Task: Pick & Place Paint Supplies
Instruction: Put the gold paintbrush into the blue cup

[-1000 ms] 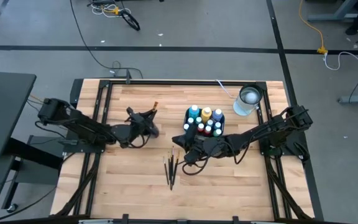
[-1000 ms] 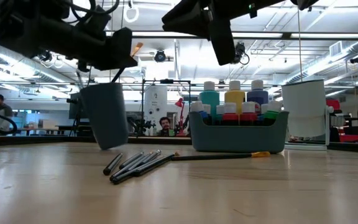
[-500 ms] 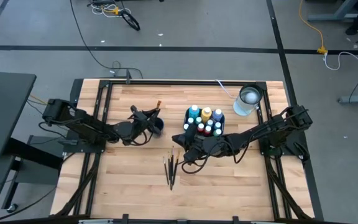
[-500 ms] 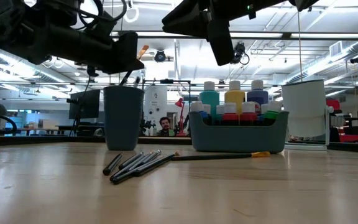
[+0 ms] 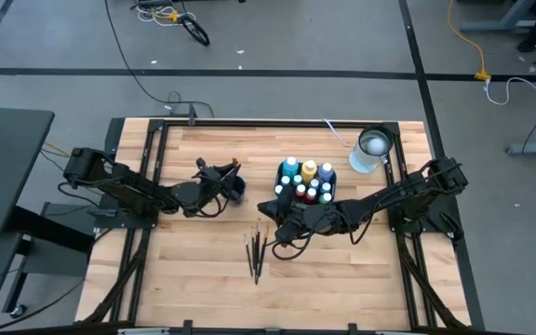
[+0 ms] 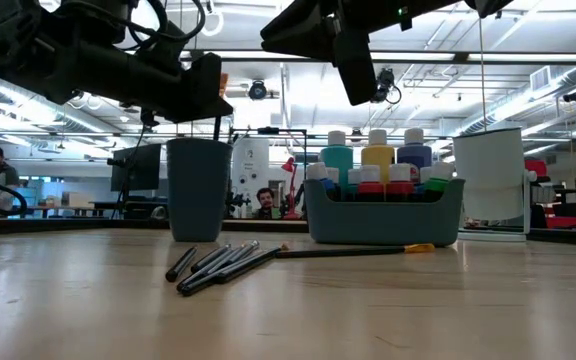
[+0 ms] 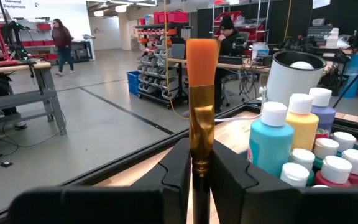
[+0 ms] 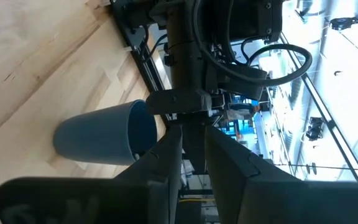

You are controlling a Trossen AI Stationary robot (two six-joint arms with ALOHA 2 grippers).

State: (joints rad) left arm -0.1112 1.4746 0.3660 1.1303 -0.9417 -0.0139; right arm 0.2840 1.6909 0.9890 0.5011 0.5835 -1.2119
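Wood table (image 5: 342, 270) in an open workshop, left fingers (image 7: 194, 171) pinching a paintbrush (image 7: 201, 93), right fingers (image 8: 191, 146) apparently empty, slightly parted.

Your wooden bench (image 5: 203, 261) carries a blue cup (image 6: 197, 189) standing upright right under the left tool (image 5: 229, 180). A teal caddy (image 6: 383, 214) of paint bottles sits just beyond the right tool (image 5: 275, 231); loose brushes (image 5: 257, 251) lie beside that tool, and a white container (image 5: 370, 149) stands well apart.
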